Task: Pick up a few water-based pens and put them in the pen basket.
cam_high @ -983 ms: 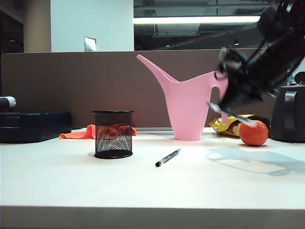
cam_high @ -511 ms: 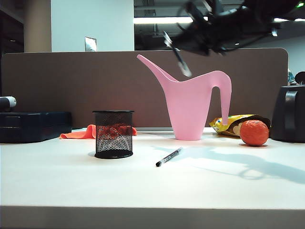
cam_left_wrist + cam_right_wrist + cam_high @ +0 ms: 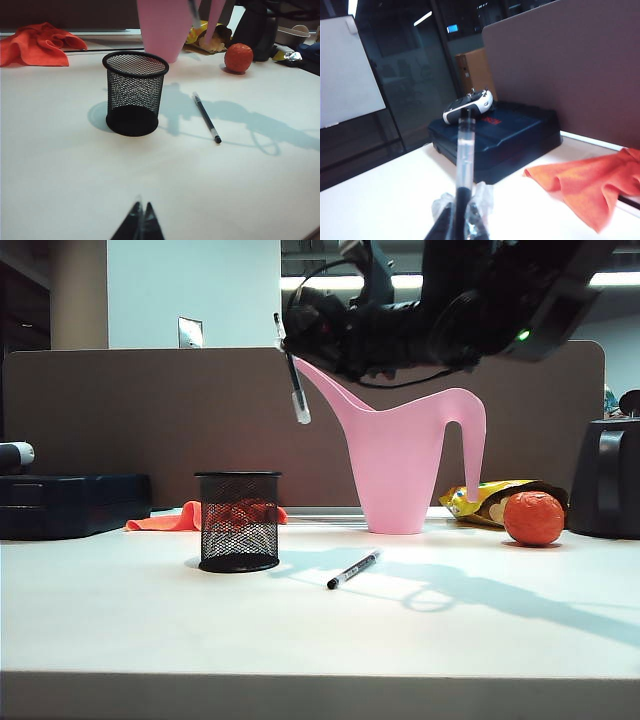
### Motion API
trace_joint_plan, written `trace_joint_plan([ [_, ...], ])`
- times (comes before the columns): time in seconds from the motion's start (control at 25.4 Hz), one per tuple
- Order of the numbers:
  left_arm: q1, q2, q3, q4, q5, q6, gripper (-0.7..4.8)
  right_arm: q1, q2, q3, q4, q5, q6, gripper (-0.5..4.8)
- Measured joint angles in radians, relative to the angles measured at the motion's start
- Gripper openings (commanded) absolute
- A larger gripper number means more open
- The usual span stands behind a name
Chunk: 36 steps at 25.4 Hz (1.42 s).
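A thin clear-barrelled pen with a black cap [image 3: 293,368] is hanging high above and just right of the black wire-mesh pen basket [image 3: 238,521], clamped in the right hand [image 3: 461,212]. A second black-tipped pen [image 3: 352,569] is lying on the white table [image 3: 320,635] right of the basket. The left hand [image 3: 139,220], pinched together and holding nothing, is hovering low in front of the basket.
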Motion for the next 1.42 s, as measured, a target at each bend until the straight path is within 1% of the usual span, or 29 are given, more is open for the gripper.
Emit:
trace_joint_plan([
  [0.28,0.0,0.0,0.0,-0.001,0.0,0.0,-0.04,0.018,0.086,0.1,0.01,0.013,0.05,-0.06],
  [0.35,0.0,0.0,0.0,-0.001,0.0,0.0,-0.04,0.039,0.128,0.137,0.014,0.014,0.053,-0.06],
  [0.55,0.0,0.0,0.0,-0.002,0.0,0.0,-0.04,0.064,0.176,0.158,0.011,0.025,0.055,-0.06],
  [0.67,0.0,0.0,0.0,-0.002,0.0,0.0,-0.04,0.066,0.178,0.158,-0.021,0.045,0.054,-0.06],
  [0.79,0.0,0.0,0.0,-0.002,0.0,0.0,-0.04,0.064,0.179,0.158,-0.087,0.082,0.052,-0.04],
  [0.83,0.0,0.0,0.0,-0.002,0.0,0.0,-0.04,0.063,0.179,0.158,-0.092,0.087,0.051,0.08],
  [0.87,0.0,0.0,0.0,-0.002,0.0,0.0,-0.04,0.063,0.179,0.158,-0.092,0.087,0.051,0.33],
  [0.94,0.0,0.0,0.0,-0.002,0.0,0.0,-0.04,0.064,0.179,0.158,-0.091,0.087,0.05,1.02],
  [0.98,0.0,0.0,0.0,-0.002,0.0,0.0,-0.04,0.064,0.179,0.158,-0.092,0.086,0.05,1.23],
  [1.02,0.0,0.0,0.0,-0.002,0.0,0.0,-0.04,0.064,0.179,0.158,-0.091,0.086,0.051,1.27],
  [1.18,0.0,0.0,0.0,-0.002,0.0,0.0,-0.04,0.065,0.179,0.158,-0.091,0.071,0.051,1.26],
  [1.34,0.0,0.0,0.0,-0.002,0.0,0.0,-0.04,0.065,0.174,0.158,-0.092,0.028,0.052,0.44],
  [1.42,0.0,0.0,0.0,-0.002,0.0,0.0,-0.04,0.064,0.158,0.158,-0.1,0.011,0.053,0.4],
])
